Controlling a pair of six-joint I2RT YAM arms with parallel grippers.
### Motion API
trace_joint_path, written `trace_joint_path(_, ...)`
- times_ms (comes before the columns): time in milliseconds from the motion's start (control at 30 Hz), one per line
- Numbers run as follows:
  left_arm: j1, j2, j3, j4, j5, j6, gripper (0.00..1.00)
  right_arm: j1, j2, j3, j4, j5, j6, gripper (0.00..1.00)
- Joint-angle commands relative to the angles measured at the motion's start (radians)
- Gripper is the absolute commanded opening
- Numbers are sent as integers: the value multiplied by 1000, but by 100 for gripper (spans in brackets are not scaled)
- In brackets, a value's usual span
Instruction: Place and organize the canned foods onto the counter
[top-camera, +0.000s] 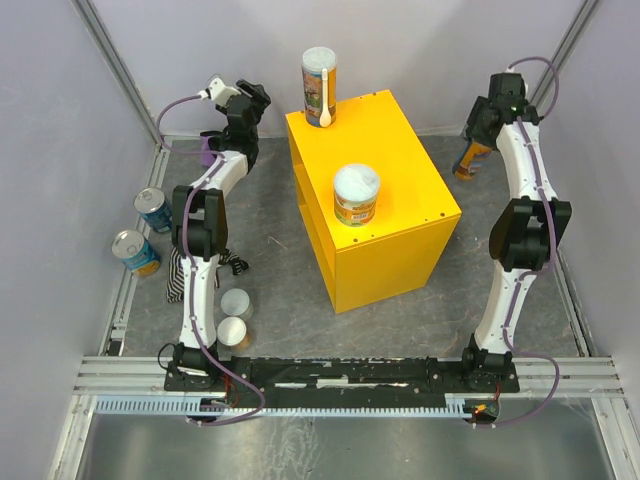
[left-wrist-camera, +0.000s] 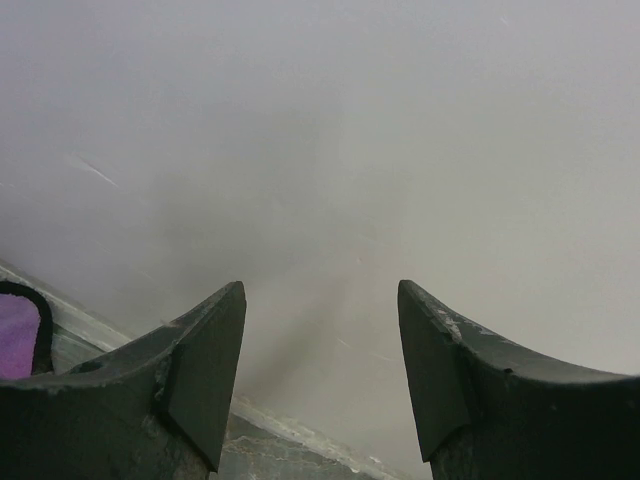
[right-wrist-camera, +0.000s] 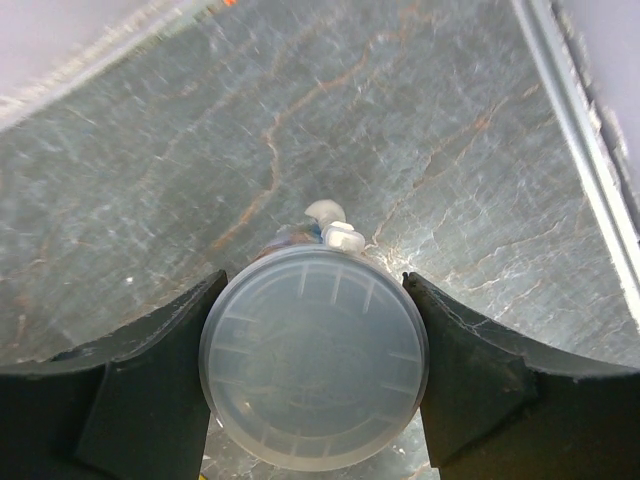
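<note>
- The orange can (right-wrist-camera: 313, 370) sits in my right pincer (right-wrist-camera: 312, 285); my fingers (right-wrist-camera: 150, 370) press both sides of its clear lid, jaws about as wide as the lid
- From above, that can (top-camera: 466, 162) leans at the far right of the table (top-camera: 520, 300), well apart from the counter (top-camera: 405, 160)
- The counter stands mid-table, its hollow side facing left
- On its top, a tall tube (top-camera: 320, 80) stands upright at the far corner, a white spoon (top-camera: 327, 100) on its side
- A white-lidded tub (top-camera: 356, 195) stands upright nearer the front of that top
- Two blue tins (top-camera: 153, 210) (top-camera: 136, 252) stand on the table at the left edge, near each other
- Two pale-lidded tubs (top-camera: 236, 303) (top-camera: 232, 331) stand just beside each other by my left arm's base
- A striped cloth (top-camera: 178, 278) lies between the tins and those tubs (partly under my left arm)
- My left pincer (left-wrist-camera: 320, 300) has its jaws parted, nothing between them, and points at the wall (left-wrist-camera: 350, 130)
- A purple cloth (left-wrist-camera: 15, 335) shows at the left edge of that wrist view
</note>
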Motion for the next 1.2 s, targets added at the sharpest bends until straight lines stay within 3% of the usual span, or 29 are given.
trace_joint_path(0, -3, -40, 46, 49, -41, -55, 69, 27, -163, 205, 43, 11, -36, 1)
trace_joint_path(367, -6, -13, 108, 15, -57, -55, 69, 141, -292, 335, 112, 4, -129, 1)
trace_joint_path(1167, -6, 5, 179, -14, -39, -53, 68, 465, -493, 330, 257, 90, -329, 1)
